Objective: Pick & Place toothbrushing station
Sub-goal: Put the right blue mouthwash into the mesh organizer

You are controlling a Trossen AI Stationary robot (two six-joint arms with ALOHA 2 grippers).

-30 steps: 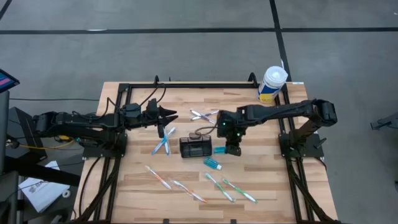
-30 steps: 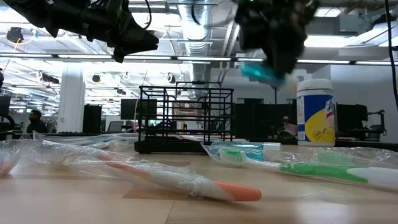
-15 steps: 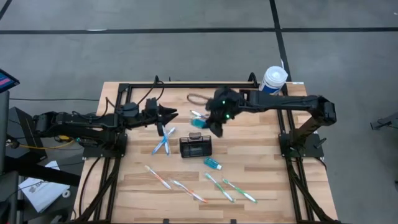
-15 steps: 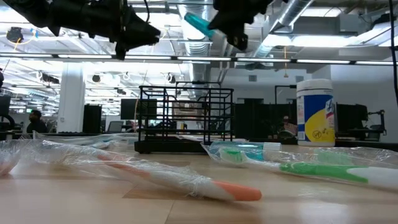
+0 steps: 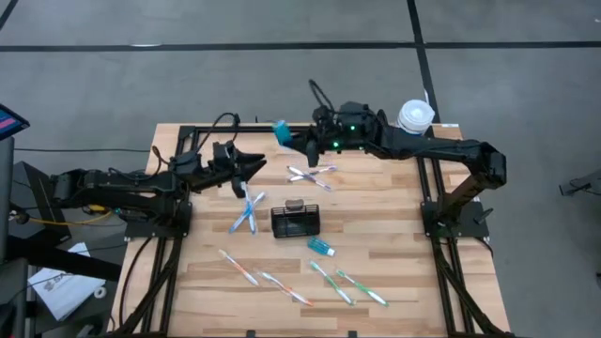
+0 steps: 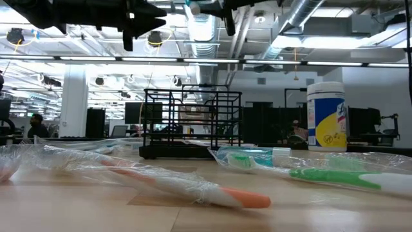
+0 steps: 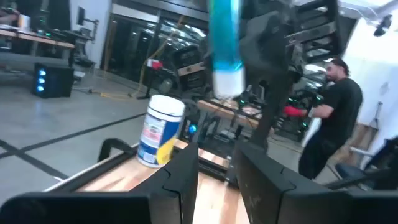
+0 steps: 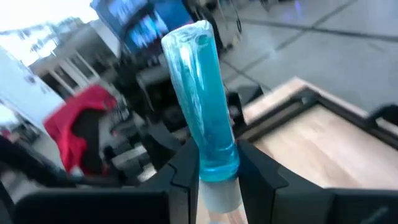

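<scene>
The toothbrushing station, a small black wire basket (image 5: 295, 220), stands on the wooden table's middle (image 6: 192, 122). My right gripper (image 5: 299, 143) is high over the table's far edge, shut on a clear blue tube with a white cap (image 5: 280, 131) (image 8: 202, 93). The left wrist view shows that tube (image 7: 225, 37) in the air straight ahead. My left gripper (image 5: 260, 166) hovers left of the basket, open by a narrow gap (image 7: 217, 163) with nothing in it. A second blue tube (image 5: 321, 247) lies just near of the basket. My right gripper pinches the tube between its two fingers at the lower end of the blue body, just above the white cap (image 8: 219, 167). The fingers lie about level and point toward the table's left. The tube sticks out past the fingertips, flat end farthest out, lifted clear of the table.
Several plastic-wrapped toothbrushes lie about: a pair under my left gripper (image 5: 246, 214), a pair at the far middle (image 5: 310, 174), others along the near side (image 5: 286, 288) (image 5: 347, 284). A white-and-yellow wipes tub (image 5: 413, 117) stands at the far right corner. A person (image 7: 329, 118) stands beyond the table.
My right gripper has risen with the blue tube from beside the basket's right end and swung toward the table's far edge and left. It has tipped from pointing down to about level, still shut on the tube. My left gripper has tipped upward slightly.
</scene>
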